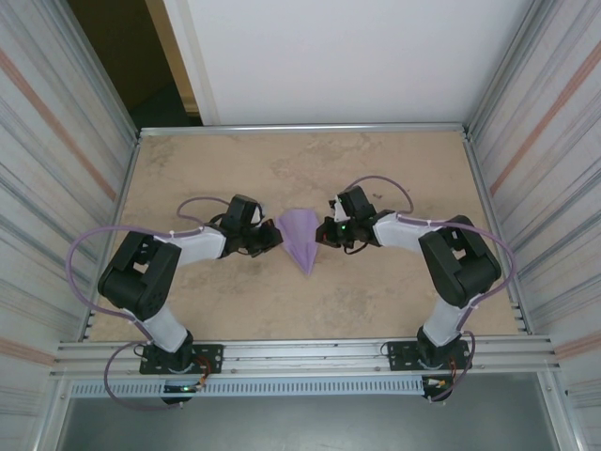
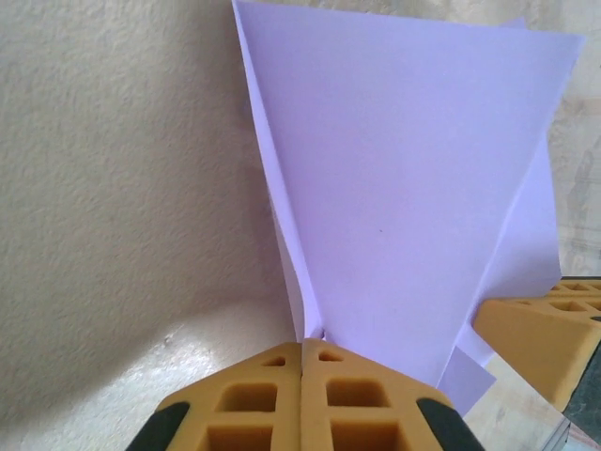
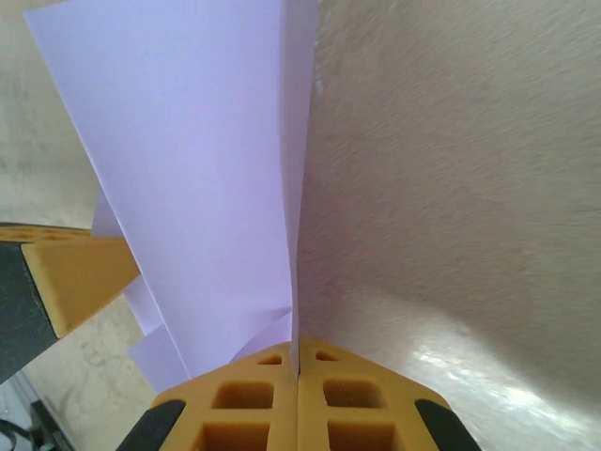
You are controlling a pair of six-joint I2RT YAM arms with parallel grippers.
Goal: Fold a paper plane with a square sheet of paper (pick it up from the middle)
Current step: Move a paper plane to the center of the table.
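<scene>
Paper plane (image 1: 301,239): lavender paper, folded to a pointed dart; found at mid-bench between the two arms, with the tip turned toward the near edge.
Left pincer (image 1: 272,239): orange pads pressed together, clamped on the plane's left edge; the paper is seen running out from the seam between them.
Right pincer (image 1: 326,232): pads pressed together, clamped on the plane's right edge.
Bench (image 1: 394,301): mottled beige surface.
Contact: whether the plane rests on the bench cannot be told.

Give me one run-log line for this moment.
left gripper: shut on paper plane | right gripper: shut on paper plane | shape: pointed dart, pinched from both sides
</scene>
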